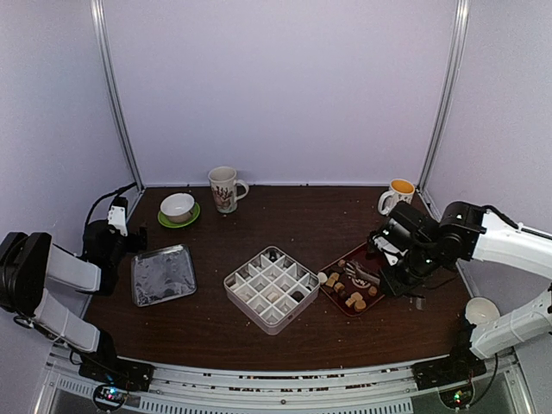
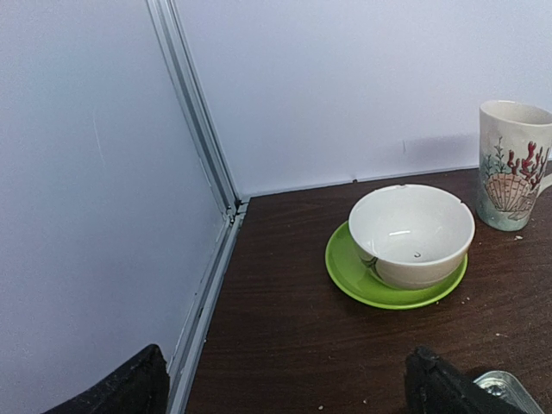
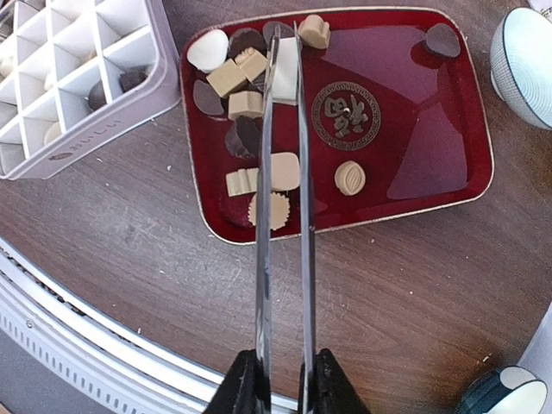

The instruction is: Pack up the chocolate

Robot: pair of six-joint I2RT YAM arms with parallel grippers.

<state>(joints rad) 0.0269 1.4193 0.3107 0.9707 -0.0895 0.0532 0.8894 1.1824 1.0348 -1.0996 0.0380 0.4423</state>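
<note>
The chocolate [image 3: 246,105] is a heap of dark, tan and white pieces on the left side of a red tray [image 3: 414,147], with a few more spread across it. My right gripper [image 3: 289,369] is shut on long metal tongs [image 3: 263,216]. The tongs reach over the tray, and their tips stand either side of a white piece [image 3: 285,71]. A white grid box [image 1: 272,287] left of the tray holds a few pieces, some of them dark [image 3: 131,79]. Far left, my left gripper [image 2: 285,388] hangs open over bare table, holding nothing.
A foil tray [image 1: 163,274] lies left of the box. A white bowl on a green saucer [image 2: 410,233] and a shell-printed mug [image 2: 515,164] stand at the back left. A mug [image 1: 398,194] is at the back right, with small bowls [image 3: 526,52] near the red tray.
</note>
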